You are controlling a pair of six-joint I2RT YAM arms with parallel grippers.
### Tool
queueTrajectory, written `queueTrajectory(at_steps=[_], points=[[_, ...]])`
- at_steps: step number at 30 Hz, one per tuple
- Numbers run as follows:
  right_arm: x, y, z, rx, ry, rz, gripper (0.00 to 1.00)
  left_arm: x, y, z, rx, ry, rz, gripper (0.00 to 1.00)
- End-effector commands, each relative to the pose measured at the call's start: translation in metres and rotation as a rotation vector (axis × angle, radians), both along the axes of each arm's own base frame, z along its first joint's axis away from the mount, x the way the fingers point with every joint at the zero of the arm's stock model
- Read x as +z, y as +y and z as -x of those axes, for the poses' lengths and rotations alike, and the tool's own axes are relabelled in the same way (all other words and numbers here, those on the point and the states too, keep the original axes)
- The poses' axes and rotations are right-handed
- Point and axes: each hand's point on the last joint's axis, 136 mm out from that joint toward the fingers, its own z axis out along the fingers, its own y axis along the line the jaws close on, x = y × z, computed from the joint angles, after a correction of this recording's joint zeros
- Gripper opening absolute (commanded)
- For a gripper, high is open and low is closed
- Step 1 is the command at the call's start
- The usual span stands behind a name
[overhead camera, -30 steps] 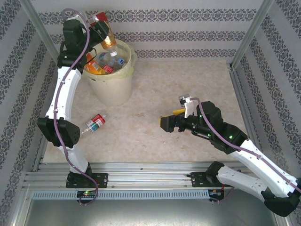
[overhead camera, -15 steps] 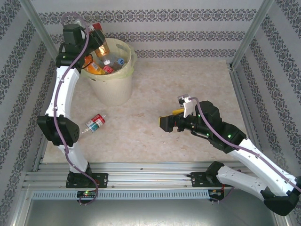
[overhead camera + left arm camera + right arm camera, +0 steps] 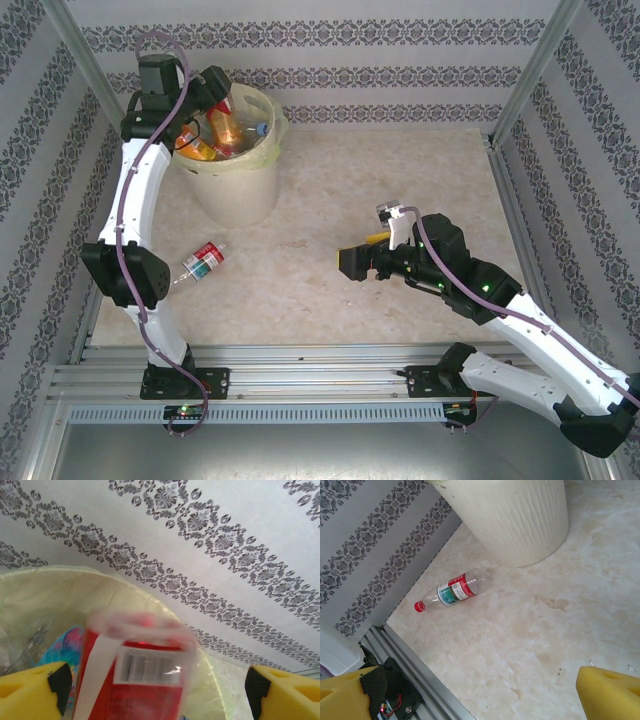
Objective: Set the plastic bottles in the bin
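1. Now the left gripper (image 3: 216,88) hangs just over the far-left rim of the bin (image 3: 240,190), so that whatever it lets go lands inside.
2. Its yellow pads (image 3: 35,690) stand wide apart. The red-labelled bottle (image 3: 135,680) between them is smeared with motion, so I judge it loose and dropping rather than gripped.
3. Other bottles (image 3: 205,148) already lie heaped in the bin.
4. A lone bottle (image 3: 203,262) lies on its side on the table (image 3: 400,170), near the left arm's elbow and apart from the bin. It looks like the only one left outside.
5. The right gripper (image 3: 352,263) waits high over the middle of the table, jaws spread wide with nothing between them, and its camera looks toward the lone bottle.
6. A second ago the left jaws were clamped on the red-labelled bottle, which was tilted above the rim. Since then the gripper has dipped toward the bin and its jaws have sprung apart. The right arm and the lone bottle have barely shifted.
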Motion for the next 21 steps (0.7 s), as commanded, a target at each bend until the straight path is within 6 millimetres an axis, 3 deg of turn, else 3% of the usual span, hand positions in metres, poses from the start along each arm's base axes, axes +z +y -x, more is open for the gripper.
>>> queueTrajectory(at_steps=[1,7,11,14,21], points=[[0.008,0.001,0.000,-0.005,-0.015,-0.011,0.98,0.024,0.010,0.008,0.024,-0.030,-0.046,0.92],[0.003,0.002,-0.001,-0.006,-0.007,-0.012,0.98,0.056,0.017,0.028,0.032,-0.078,-0.147,0.94],[0.002,0.003,-0.001,-0.001,-0.003,-0.015,0.98,0.069,0.020,0.049,0.021,-0.072,-0.217,0.89],[0.003,0.004,-0.001,-0.001,-0.004,-0.023,0.98,0.063,0.022,0.066,0.019,-0.019,-0.244,0.80],[0.003,0.007,-0.001,0.007,0.001,-0.028,0.98,0.032,0.031,0.094,0.036,0.105,-0.295,0.74]])
